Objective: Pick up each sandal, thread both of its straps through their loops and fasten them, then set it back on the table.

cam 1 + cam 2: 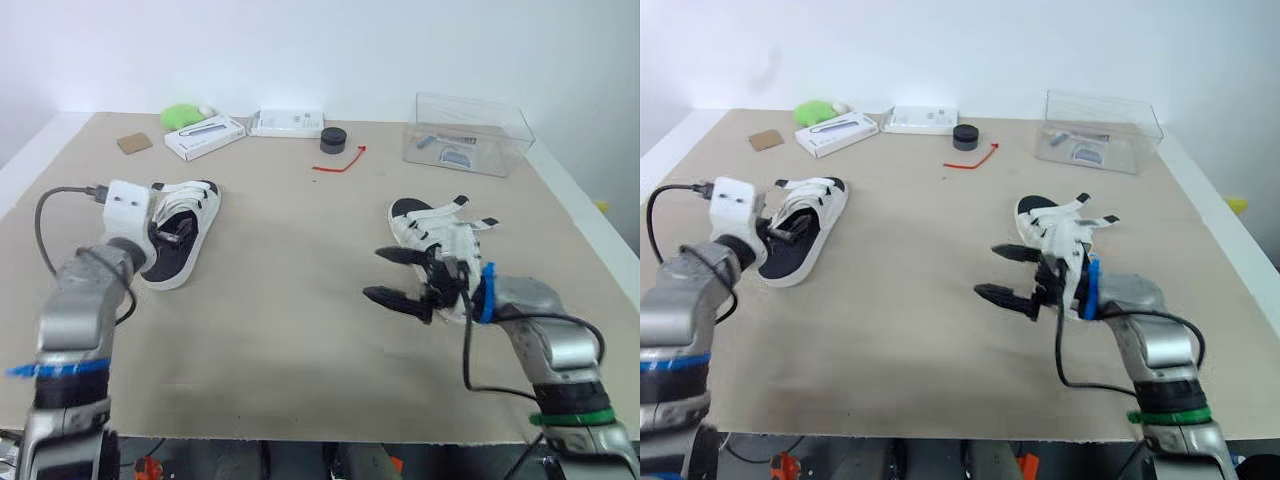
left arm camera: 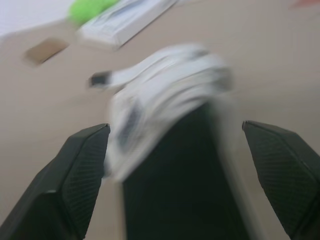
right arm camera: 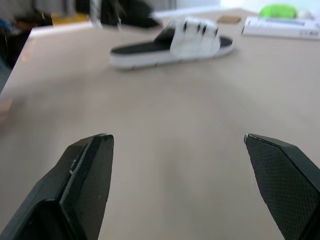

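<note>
While the left tool (image 2: 175,129) stands spread wide over the black footbed of the left sandal (image 1: 810,205), which lies flat on the tabletop (image 1: 290,300), the right tool (image 1: 374,274) hangs open, gripping nothing, over bare tabletop. It is just beside the right sandal (image 1: 430,225), whose strap ends stick out sideways.

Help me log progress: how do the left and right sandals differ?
The left sandal sits between the left hand's open fingers; the right sandal lies beside the right hand, which points away. The right sandal's strap ends splay sideways; the left sandal's mostly lie across it. Both are white, on the table.
</note>
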